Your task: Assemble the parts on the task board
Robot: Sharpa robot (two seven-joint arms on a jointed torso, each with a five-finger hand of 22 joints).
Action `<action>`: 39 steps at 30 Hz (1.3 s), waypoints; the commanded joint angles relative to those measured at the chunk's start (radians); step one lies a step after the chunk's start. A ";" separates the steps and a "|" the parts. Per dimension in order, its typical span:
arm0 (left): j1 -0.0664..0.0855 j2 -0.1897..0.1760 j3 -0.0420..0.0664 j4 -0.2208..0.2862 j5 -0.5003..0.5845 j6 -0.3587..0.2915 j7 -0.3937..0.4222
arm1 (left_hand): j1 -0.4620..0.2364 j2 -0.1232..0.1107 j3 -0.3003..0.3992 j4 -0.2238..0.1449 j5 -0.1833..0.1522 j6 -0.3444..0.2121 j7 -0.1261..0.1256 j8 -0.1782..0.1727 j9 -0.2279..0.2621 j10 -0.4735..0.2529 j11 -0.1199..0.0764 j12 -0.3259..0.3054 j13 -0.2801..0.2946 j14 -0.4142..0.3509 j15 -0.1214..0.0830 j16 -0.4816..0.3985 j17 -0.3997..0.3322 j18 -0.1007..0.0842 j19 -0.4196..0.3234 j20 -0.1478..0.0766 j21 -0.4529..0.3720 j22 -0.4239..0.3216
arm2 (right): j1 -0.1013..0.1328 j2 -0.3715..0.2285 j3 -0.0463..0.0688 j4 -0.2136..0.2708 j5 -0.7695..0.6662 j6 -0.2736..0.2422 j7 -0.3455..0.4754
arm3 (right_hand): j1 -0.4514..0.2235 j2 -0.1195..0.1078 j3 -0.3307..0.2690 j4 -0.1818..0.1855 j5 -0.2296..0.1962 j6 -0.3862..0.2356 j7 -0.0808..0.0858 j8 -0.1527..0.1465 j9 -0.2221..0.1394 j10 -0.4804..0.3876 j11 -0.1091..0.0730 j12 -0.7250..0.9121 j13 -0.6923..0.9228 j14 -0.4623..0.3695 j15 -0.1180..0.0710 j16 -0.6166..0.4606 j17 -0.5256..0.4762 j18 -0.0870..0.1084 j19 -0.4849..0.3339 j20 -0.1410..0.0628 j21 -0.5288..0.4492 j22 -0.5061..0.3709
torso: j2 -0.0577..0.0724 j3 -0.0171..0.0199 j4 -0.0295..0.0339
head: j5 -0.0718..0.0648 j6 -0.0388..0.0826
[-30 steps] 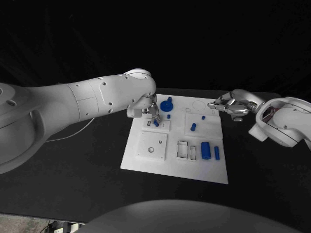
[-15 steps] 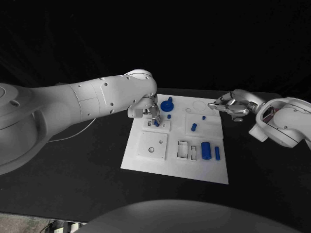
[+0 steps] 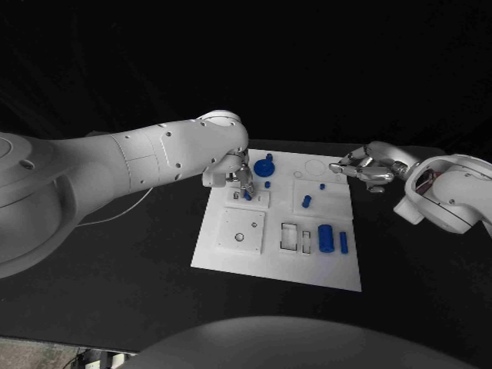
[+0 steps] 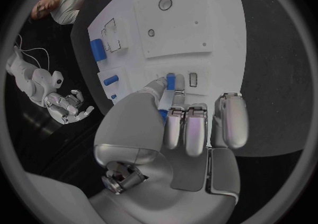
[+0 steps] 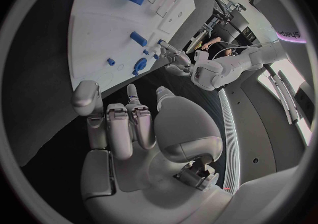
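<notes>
The white task board [image 3: 237, 257] lies in the middle of the black table. My left hand [image 3: 231, 174] hovers over the board's far left part and pinches a small blue peg [image 4: 169, 82] between thumb and fingers. The peg's tip stands at a small rectangular slot [image 4: 193, 79] on a raised plate. A blue knob [image 3: 264, 165] stands just beyond that hand. My right hand [image 3: 364, 171] hangs off the board's far right corner with its fingers [image 5: 131, 123] loosely bent and nothing in them. Short blue pegs [image 3: 306, 201] and a thick blue cylinder [image 3: 326, 237] with a thin blue bar [image 3: 343, 242] lie on the board's right half.
A square plate with a round hole [image 3: 240, 237] and two rectangular pockets [image 3: 296, 237] take up the board's near part. Black table [image 3: 113, 284] surrounds the board on all sides.
</notes>
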 commanded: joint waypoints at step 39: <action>-0.019 -0.002 -0.004 -0.004 -0.040 0.039 -0.098 | -0.153 -0.032 -0.113 0.105 -0.234 -0.046 0.025 -0.021 0.033 0.105 0.029 -0.006 0.263 0.103 0.021 0.002 0.264 0.012 0.003 0.020 -0.013 0.108 | -0.001 -0.004 0.000 0.000 0.005 0.021 0.005 | 0.005 0.002 -0.009 0.001 -0.002 -0.002 0.000 -0.010 -0.003 0.108 0.005 0.004 0.263 0.106 0.005 0.003 0.263 0.012 -0.012 0.001 -0.010 0.112 | 0.000 -0.0004 0.0005 | -0.002 0.000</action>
